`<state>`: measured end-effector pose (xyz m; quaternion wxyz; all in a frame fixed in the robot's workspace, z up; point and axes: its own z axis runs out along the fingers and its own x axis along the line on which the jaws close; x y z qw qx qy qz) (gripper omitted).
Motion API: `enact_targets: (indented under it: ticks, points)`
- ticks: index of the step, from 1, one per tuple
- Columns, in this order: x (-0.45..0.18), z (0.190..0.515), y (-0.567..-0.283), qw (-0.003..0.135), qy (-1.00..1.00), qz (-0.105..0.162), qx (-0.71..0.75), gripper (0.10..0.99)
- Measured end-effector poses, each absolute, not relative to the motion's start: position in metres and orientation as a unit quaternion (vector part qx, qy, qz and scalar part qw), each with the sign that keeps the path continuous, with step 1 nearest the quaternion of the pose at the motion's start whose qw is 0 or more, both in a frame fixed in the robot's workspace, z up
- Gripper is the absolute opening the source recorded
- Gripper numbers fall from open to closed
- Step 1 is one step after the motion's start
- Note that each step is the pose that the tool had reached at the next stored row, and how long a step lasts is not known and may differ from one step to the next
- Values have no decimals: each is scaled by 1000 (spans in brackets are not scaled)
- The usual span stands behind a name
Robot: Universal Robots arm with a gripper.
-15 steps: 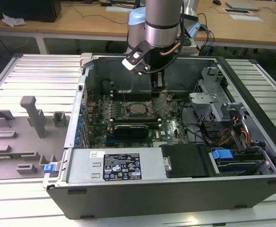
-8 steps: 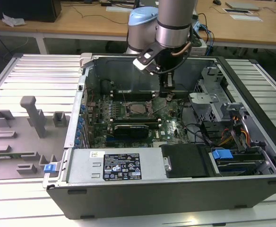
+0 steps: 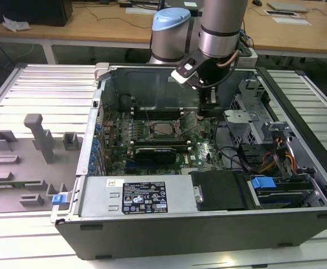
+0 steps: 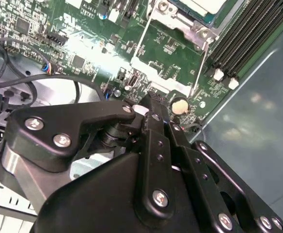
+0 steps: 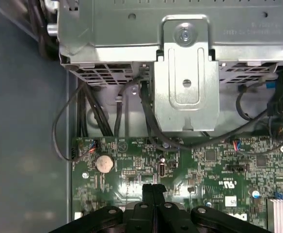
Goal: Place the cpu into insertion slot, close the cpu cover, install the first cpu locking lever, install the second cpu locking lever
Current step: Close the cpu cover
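Shut and empty near the insertion slot point(image 3: 154, 129), the claw point(image 5: 153, 191) faces a thin, springy locking lever point(image 4: 201, 68), likely best pressed near its tip

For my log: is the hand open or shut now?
Shut. In the first wrist view the two fingers of the hand touch, with nothing between them.

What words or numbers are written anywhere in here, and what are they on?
On the long silver metal box, the black-and-white sticker: print too small to read.
On the green motherboard, white lettering in both wrist views: too blurred to read.
On the grey metal drive cage, stamped marks: too faint to read.
No text can be read for sure.
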<state>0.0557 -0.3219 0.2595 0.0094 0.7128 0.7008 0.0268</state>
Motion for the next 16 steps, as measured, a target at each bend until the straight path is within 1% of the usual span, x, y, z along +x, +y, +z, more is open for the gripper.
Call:
enact_targets:
  ticks: [7,12,14,16]
  points:
    - [60,247,-322,9,701,26,713,106]
    - [60,247,-322,8,701,25,713,106]
    - [60,247,-322,-1,701,16,713,106]
    - [61,247,-322,-15,701,2,713,106]
